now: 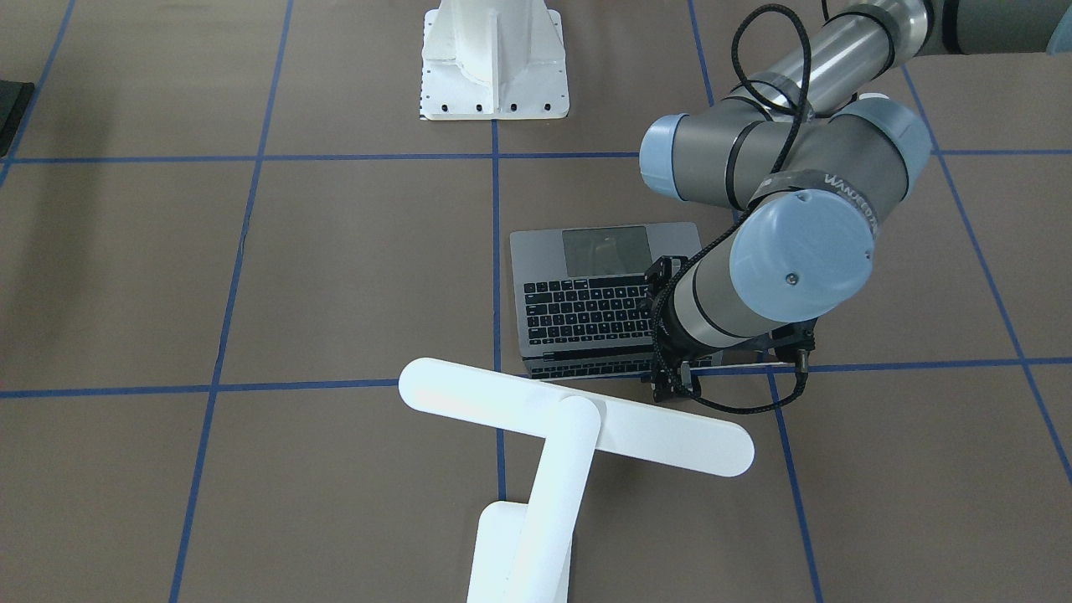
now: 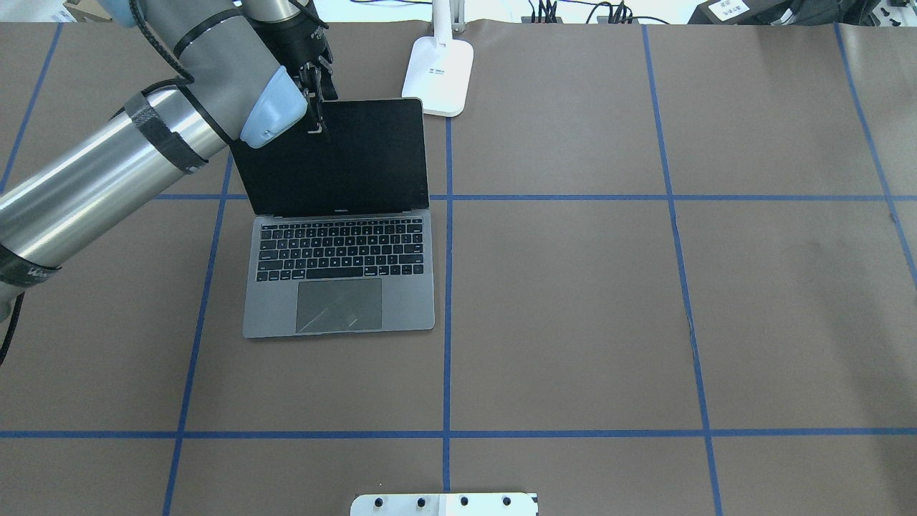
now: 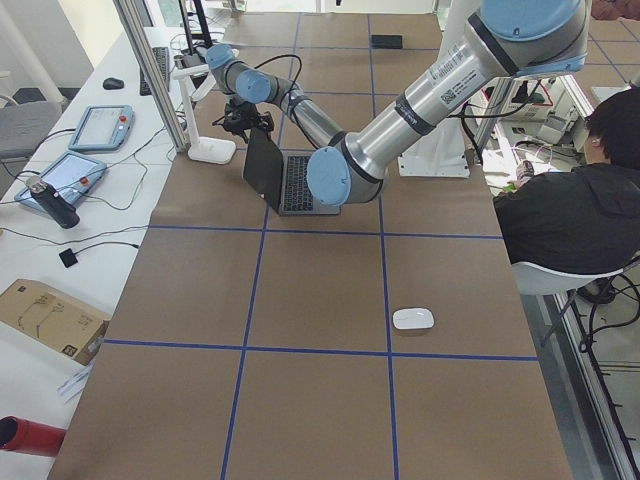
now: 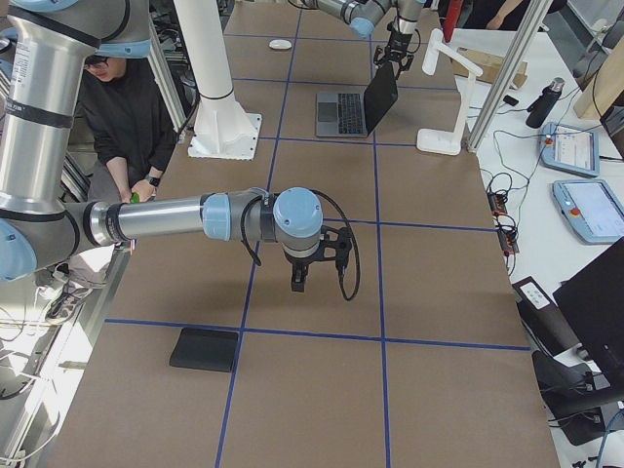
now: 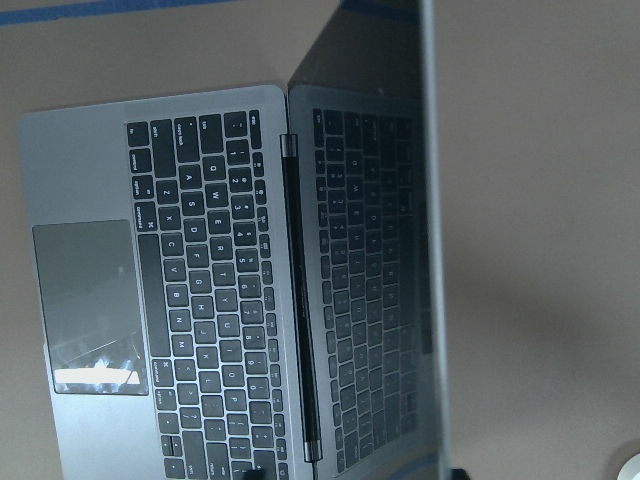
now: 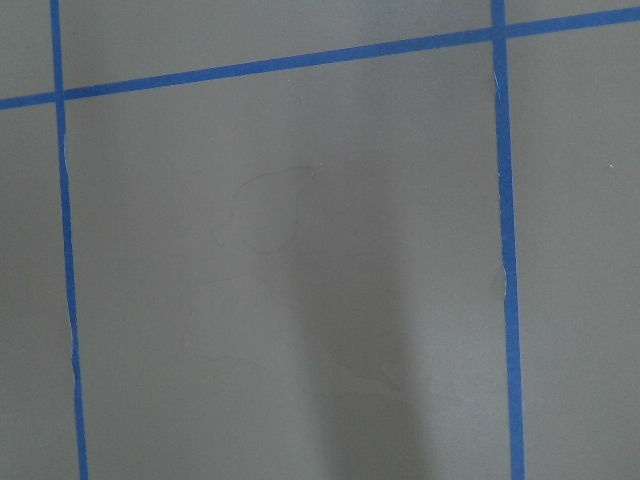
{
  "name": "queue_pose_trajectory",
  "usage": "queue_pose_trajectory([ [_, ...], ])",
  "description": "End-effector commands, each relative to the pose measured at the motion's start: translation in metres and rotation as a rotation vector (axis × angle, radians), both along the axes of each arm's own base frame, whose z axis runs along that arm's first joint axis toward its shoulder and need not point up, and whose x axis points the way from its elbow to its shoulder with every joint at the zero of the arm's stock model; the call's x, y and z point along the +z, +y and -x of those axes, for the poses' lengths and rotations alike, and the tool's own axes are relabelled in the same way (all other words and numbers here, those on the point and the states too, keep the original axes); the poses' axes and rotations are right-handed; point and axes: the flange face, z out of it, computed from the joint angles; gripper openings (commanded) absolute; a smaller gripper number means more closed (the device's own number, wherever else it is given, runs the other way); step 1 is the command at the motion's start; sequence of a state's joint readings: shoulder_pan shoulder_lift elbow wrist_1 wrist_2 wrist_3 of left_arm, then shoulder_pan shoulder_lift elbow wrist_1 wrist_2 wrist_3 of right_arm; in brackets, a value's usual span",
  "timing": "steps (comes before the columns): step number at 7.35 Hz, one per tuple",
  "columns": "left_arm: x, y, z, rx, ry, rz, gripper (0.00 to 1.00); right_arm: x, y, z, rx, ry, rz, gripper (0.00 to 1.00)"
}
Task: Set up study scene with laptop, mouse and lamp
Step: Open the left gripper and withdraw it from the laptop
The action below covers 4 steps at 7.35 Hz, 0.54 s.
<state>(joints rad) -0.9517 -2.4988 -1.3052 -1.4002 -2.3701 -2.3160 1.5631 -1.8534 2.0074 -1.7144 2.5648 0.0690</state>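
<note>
The laptop [image 2: 337,287] lies open left of the table's centre, its dark screen upright. My left gripper [image 2: 315,118] is at the middle of the lid's top edge. In the left wrist view the lid's edge [image 5: 432,250] stands between the fingers, which are apart, so the gripper is open around it. The white lamp [image 1: 578,427] stands just behind the laptop, with its base [image 2: 438,75] at the table's far edge. The white mouse [image 3: 413,319] lies far off on the left end of the table. My right gripper [image 4: 297,278] points down over bare table; it is open.
A black mouse pad [image 4: 205,349] lies near the table's right end. The white ribbed pedestal [image 1: 494,67] stands at the robot's side of the table. A seated person [image 3: 570,220] is beside the table. Tablets and cables lie on a side bench [image 4: 575,185].
</note>
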Motion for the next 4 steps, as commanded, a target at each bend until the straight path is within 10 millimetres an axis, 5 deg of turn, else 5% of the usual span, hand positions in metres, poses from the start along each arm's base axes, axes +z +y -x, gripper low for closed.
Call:
queue_pose_trajectory([
  [1,-0.005,0.017,0.035,-0.032,0.021,-0.053,1.0,-0.002,-0.001,0.0,0.0,0.001,-0.007,0.99],
  [4,-0.021,0.089,0.097,-0.054,0.04,-0.134,1.0,-0.01,-0.001,-0.001,-0.006,0.015,-0.035,0.99],
])
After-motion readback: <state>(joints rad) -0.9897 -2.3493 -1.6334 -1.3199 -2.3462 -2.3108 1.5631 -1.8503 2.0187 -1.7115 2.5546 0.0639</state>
